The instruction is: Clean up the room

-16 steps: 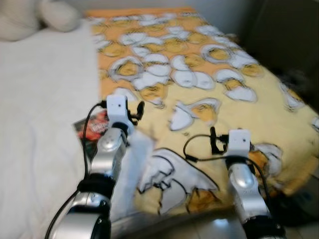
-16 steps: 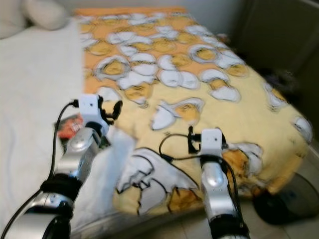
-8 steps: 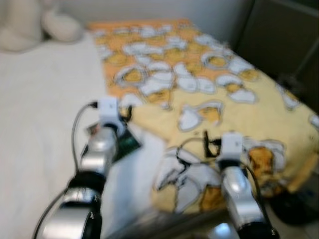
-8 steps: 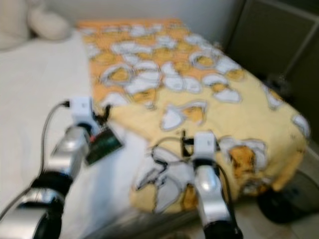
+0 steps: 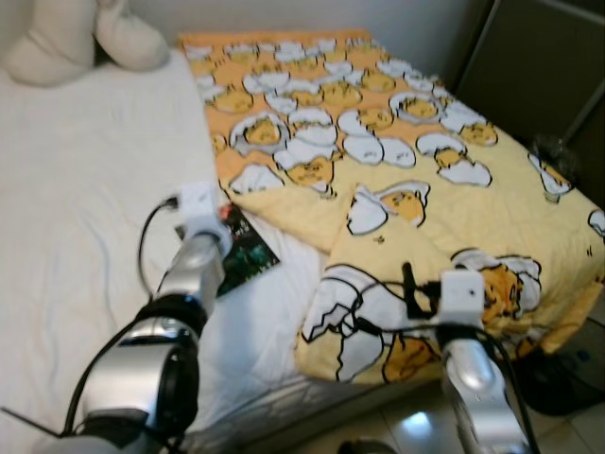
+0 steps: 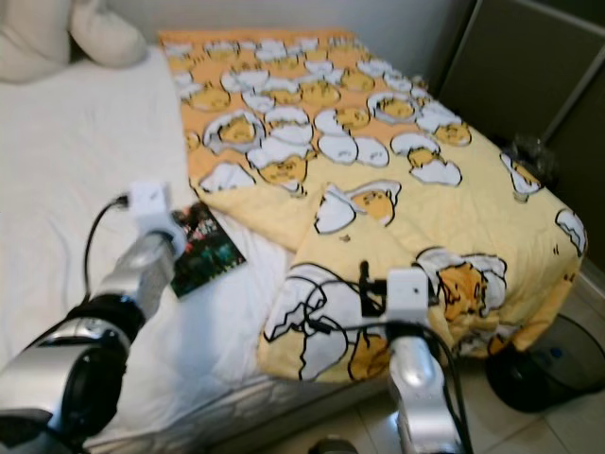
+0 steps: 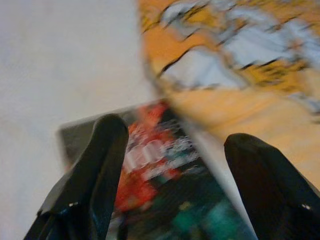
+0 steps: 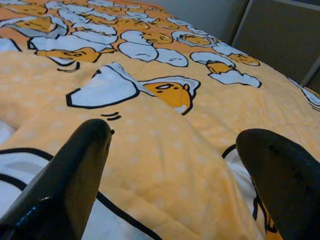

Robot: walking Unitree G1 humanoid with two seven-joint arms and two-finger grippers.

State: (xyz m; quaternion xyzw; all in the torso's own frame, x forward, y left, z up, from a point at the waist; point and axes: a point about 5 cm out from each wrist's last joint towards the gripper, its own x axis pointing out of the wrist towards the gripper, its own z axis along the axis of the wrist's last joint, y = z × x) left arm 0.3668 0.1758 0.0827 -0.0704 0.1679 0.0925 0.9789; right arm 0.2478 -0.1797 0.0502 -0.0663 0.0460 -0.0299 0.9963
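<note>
Bed w/ white sheet (image 5: 85, 218) across left half of frame, yellow egg-print blanket (image 5: 425, 208) over right half, its near corner folded back at centre. Plush (image 5: 76, 38) at upper left. Dark book (image 5: 244, 253) w/ red print lies flat on sheet, left of centre, just beside blanket edge. Left gripper (image 7: 170, 175) hangs right over book, fingers (image 7: 95, 165) spread wide, nothing held. Right gripper (image 8: 175, 170) lower right of centre, above folded blanket corner, also spread, empty. Dark round bin (image 6: 544, 364) on floor, lower right corner.
</note>
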